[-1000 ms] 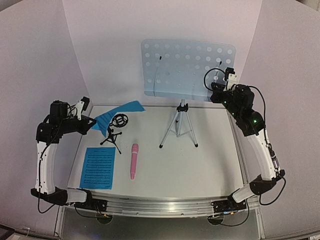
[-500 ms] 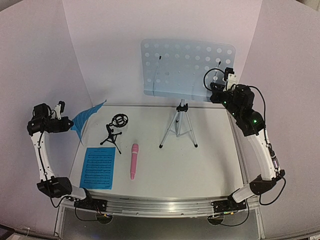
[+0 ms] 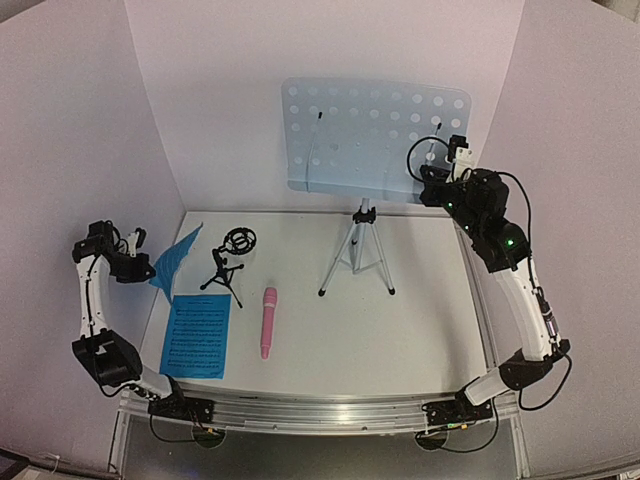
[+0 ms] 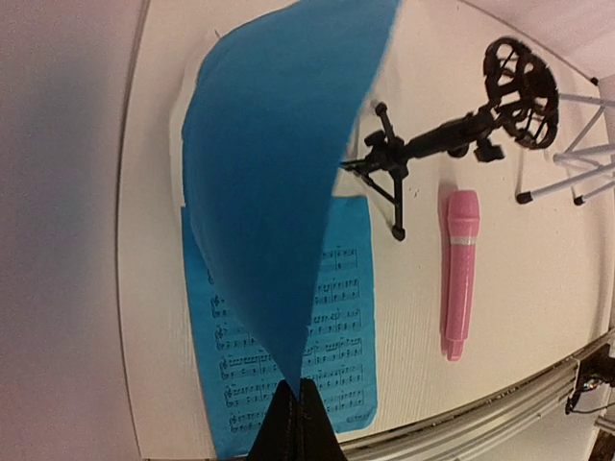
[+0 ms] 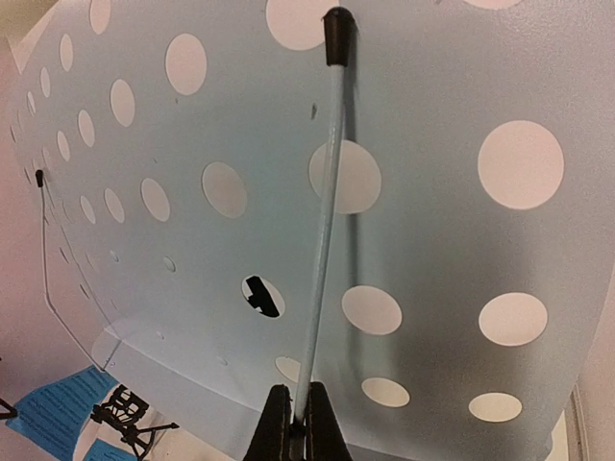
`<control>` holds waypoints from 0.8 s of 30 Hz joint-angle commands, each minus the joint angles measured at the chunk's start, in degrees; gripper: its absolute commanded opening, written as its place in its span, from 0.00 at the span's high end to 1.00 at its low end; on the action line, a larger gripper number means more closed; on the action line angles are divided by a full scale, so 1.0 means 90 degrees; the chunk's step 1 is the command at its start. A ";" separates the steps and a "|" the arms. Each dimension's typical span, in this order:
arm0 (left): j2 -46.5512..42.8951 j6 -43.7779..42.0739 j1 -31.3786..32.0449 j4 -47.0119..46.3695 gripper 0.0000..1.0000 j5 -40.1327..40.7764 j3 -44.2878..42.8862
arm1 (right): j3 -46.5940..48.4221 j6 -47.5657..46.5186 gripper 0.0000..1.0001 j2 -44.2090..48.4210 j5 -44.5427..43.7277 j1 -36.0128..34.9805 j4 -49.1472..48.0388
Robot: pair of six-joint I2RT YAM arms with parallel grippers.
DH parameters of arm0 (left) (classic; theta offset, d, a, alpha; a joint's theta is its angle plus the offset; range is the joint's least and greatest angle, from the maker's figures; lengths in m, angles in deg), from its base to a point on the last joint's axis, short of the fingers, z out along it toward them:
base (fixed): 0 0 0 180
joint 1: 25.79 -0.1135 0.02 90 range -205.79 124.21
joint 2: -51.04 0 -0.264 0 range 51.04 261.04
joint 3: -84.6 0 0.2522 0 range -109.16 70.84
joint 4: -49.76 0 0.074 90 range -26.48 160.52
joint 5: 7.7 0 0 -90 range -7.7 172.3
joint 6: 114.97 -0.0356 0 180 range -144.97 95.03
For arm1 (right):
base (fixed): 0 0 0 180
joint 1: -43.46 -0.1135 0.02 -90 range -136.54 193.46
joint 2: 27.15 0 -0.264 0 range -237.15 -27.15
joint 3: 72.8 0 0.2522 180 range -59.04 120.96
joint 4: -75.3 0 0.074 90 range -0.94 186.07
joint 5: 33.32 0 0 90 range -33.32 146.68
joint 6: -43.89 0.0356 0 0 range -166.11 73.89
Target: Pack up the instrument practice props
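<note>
My left gripper (image 3: pixel 145 268) hangs just off the table's left edge, shut on the corner of a blue sheet-music page (image 3: pixel 176 256) that curls up from it. The left wrist view shows that page (image 4: pixel 279 182) rising from my left gripper (image 4: pixel 296 396). Under it a second printed blue page (image 4: pixel 341 317) lies flat. The pink microphone (image 3: pixel 268 322) lies mid-table beside the black tripod mic stand (image 3: pixel 232 262). At the back right, my right gripper (image 3: pixel 433 170) is shut on a thin page-holder rod (image 5: pixel 323 230) of the pale-blue perforated music stand (image 3: pixel 375 140); in its own wrist view the right gripper (image 5: pixel 300 411) clamps the rod's lower end.
The music stand's silver tripod (image 3: pixel 358 255) stands at the table's back centre. White walls close in the back and both sides. A metal rail (image 3: pixel 320 410) runs along the near edge. The flat blue page (image 3: pixel 197 335) lies near the front left corner.
My left arm has swung left and towards the near side, carrying the blue page from over the back-left of the table to its left edge. The right arm has not moved.
</note>
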 commanded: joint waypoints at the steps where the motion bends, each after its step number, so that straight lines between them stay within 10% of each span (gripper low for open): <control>1: -0.0138 -0.0513 -0.0044 0.2349 1.00 -0.0305 0.0329 | 0.0045 0.0195 0.93 -0.0045 0.0328 -0.0022 -0.0137; 10: -0.0269 -0.0785 -0.0370 0.2372 1.00 -0.0777 0.0373 | 0.0060 0.0486 0.61 -0.0011 0.0769 -0.0021 -0.0129; 24: 0.0869 -0.1599 -0.1331 0.2338 1.00 -0.2210 0.0245 | 0.0009 0.0576 0.58 0.0003 0.0906 -0.0021 -0.0117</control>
